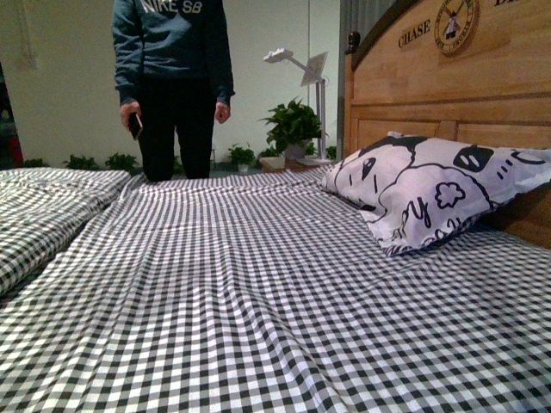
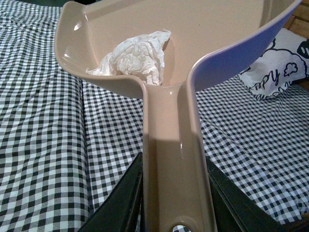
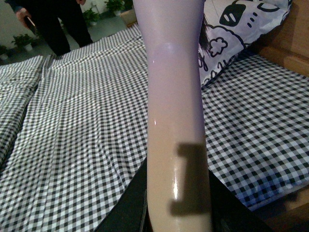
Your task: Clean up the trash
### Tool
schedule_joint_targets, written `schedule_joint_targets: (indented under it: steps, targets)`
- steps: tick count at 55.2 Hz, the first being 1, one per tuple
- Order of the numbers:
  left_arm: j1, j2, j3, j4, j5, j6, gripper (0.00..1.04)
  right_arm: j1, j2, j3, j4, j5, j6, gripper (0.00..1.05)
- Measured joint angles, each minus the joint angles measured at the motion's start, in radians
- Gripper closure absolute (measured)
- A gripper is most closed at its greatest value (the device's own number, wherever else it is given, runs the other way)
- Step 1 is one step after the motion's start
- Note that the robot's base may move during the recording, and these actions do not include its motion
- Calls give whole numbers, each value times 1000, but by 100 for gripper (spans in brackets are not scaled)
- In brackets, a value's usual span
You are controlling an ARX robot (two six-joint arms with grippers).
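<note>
In the left wrist view the trash (image 2: pixel 134 59), a crumpled white wad, lies inside the pan of the beige dustpan (image 2: pixel 203 29), close to where the handle joins. My left gripper (image 2: pixel 175 193) is shut on the dustpan's handle, its black fingers (image 2: pixel 123 198) pressed to both sides. The pan hangs above the checked bedsheet (image 2: pixel 43 145). In the right wrist view my right gripper (image 3: pixel 176 198) is shut on the beige handle of the brush (image 3: pixel 175 96), which runs away from the camera; its dark bristles just show past the handle's right side. Neither arm shows in the front view.
A black-and-white checked sheet (image 1: pixel 241 292) covers the bed. A large white pillow with black cartoon prints (image 1: pixel 430 189) leans on the wooden headboard (image 1: pixel 448 95) at the right. A person in dark clothes (image 1: pixel 172 86) stands beyond the bed's far edge, with potted plants (image 1: pixel 293 125) nearby.
</note>
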Motion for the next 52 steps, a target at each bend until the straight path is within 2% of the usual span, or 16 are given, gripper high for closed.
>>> schedule_joint_targets:
  steps: [52]
  targets:
    - [0,0,0,0,0,0,76,0,0,0,0,0,0,85]
